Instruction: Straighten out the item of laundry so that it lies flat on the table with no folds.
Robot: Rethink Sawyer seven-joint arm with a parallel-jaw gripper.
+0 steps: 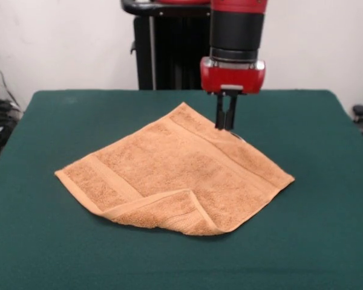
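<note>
One towel (175,172) on the surface (42,241), its near corner folded over; arm's top cut off; claw (225,125) pressed together above the towel.

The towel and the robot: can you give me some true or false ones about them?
1. The towel lies on a green table. True.
2. The towel is perfectly flat. False: its near corner is folded over onto the towel.
3. The pincer is in the air above the towel. True.
4. The pincer's fingers are spread wide apart. False: they stand close together, pointing down.
5. The towel is blue. False: it is orange-tan, with woven bands near its edges.
</note>
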